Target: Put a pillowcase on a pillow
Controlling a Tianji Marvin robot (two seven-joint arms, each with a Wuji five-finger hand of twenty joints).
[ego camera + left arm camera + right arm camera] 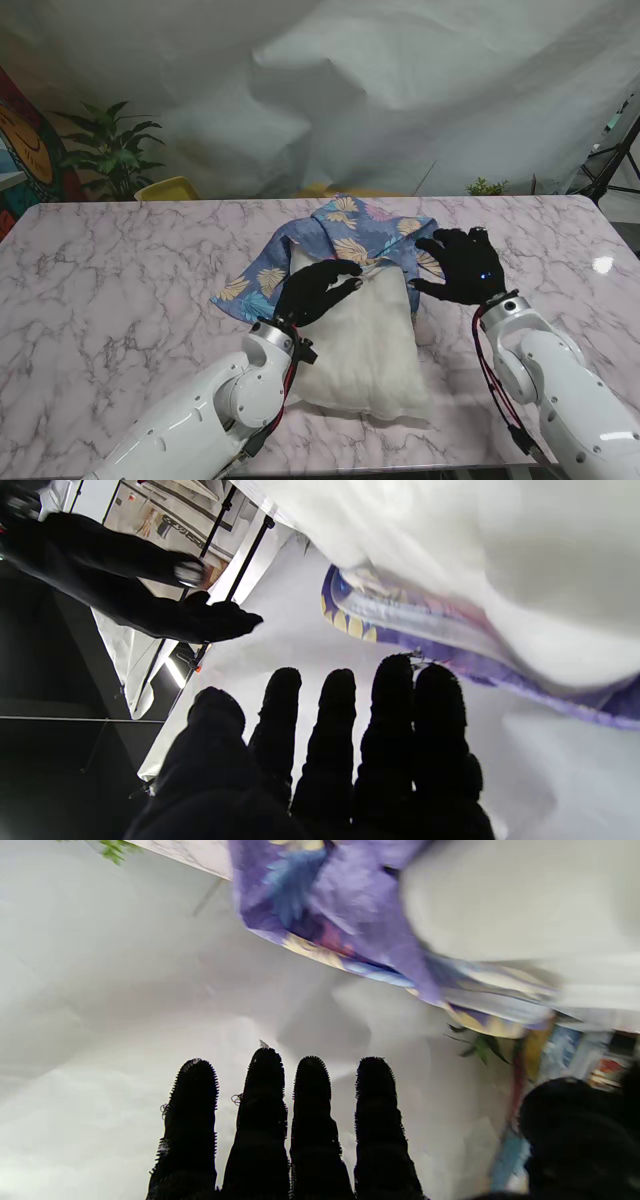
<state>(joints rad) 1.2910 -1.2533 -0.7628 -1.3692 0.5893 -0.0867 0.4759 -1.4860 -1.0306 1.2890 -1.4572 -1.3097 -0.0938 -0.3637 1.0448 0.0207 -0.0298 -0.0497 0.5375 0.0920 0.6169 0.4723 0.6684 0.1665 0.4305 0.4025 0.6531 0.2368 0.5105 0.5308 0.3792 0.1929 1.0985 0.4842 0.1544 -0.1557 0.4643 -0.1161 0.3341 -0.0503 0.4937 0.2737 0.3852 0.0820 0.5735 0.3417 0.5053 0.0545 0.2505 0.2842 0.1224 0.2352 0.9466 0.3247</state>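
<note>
White pillow [365, 345] lying on the marble worktop [120, 290], far end tucked into the floral pillowcase [345, 240]. Left robot hand [315, 290] and right robot hand [465, 265] both released, fingers spread. Best gripping both opening corners (evenly) before pulling nearer.

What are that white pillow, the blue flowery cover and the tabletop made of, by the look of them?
The plump white pillow looks like matte woven cloth over soft stuffing: it bulges and dimples. The blue leaf-printed pillowcase seems thin cotton-like fabric, since it folds and crumples loosely. The pink-white veined table looks like polished marble or a marble-pattern laminate; its gloss reflects a light, but which it is cannot be told.
</note>
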